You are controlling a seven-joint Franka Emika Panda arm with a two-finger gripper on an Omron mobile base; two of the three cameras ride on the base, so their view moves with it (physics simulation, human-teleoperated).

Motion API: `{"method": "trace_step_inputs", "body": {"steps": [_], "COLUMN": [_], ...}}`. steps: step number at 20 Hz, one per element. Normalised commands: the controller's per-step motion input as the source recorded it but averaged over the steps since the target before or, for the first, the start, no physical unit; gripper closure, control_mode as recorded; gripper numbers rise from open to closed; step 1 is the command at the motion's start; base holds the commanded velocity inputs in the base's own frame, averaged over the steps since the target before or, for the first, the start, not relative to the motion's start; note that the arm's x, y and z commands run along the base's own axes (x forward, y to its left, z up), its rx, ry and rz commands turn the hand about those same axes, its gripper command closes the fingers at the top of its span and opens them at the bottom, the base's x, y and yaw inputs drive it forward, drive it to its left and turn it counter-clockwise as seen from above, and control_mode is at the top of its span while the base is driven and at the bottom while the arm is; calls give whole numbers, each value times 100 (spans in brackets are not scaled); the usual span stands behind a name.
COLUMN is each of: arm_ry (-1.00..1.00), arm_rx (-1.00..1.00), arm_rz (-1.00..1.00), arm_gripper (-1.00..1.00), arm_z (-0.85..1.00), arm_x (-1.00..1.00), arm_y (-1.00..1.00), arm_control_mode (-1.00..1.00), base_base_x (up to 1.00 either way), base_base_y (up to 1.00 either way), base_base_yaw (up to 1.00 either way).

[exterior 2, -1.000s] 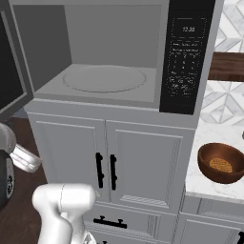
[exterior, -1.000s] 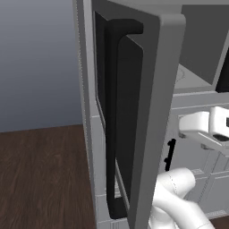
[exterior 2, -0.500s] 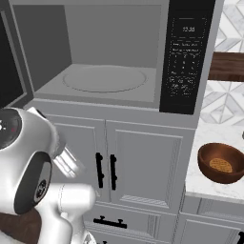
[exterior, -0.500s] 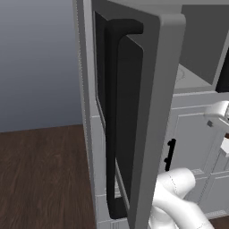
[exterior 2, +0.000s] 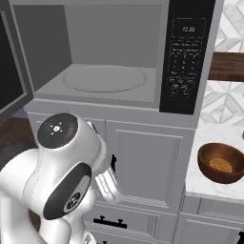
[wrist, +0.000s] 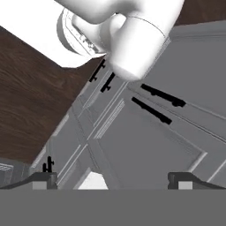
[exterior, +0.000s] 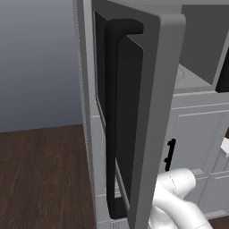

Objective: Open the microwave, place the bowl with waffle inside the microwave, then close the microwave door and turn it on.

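Note:
The microwave (exterior 2: 112, 102) stands open, its light grey cavity and round turntable (exterior 2: 105, 78) bare. Its door (exterior: 156, 112) is swung out wide toward me, the long black bar handle (exterior: 114, 120) running down its edge; the same door (exterior 2: 10, 71) sits at the left edge of the right base view. A brown bowl (exterior 2: 221, 163) holding a waffle rests on the white counter (exterior 2: 200, 178) to the right of the microwave. My gripper (wrist: 114, 180) is open with nothing between its fingertips (wrist: 44, 179), facing the grey cabinet doors below the microwave. It is well left of the bowl.
Grey panelled cabinets (exterior 2: 145, 162) with short black handles (exterior 2: 113, 163) sit under the microwave. The black control panel (exterior 2: 186, 57) fills the microwave's right side. My arm's bulky joints (exterior 2: 64, 171) stand close before the cabinets. Dark wood floor (exterior: 40, 174) lies to the left.
The arm has swung rightward away from the open door and now stands in front of the cabinets. Door and bowl have not moved. The gripper stays open.

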Motion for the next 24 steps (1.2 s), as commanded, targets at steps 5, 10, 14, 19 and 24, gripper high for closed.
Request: {"method": "trace_step_inputs", "body": {"steps": [5, 10, 14, 19, 24], "arm_ry": [4, -2, -15, -14, -6], "arm_rx": [0, 6, 11, 10, 15], "arm_rz": [-8, -4, -12, -9, -6], "arm_gripper": [-100, -100, -100, -100, -100], "arm_z": [-51, -44, -29, -16, -2], "arm_x": [18, 11, 5, 29, 43], "arm_y": [-60, -87, -89, -76, -69], "arm_control_mode": [-100, -100, -100, -100, -100], "base_base_x": [0, 0, 0, 0, 0], "base_base_y": [0, 0, 0, 0, 0], "base_base_yaw": [0, 0, 0, 0, 0]}}
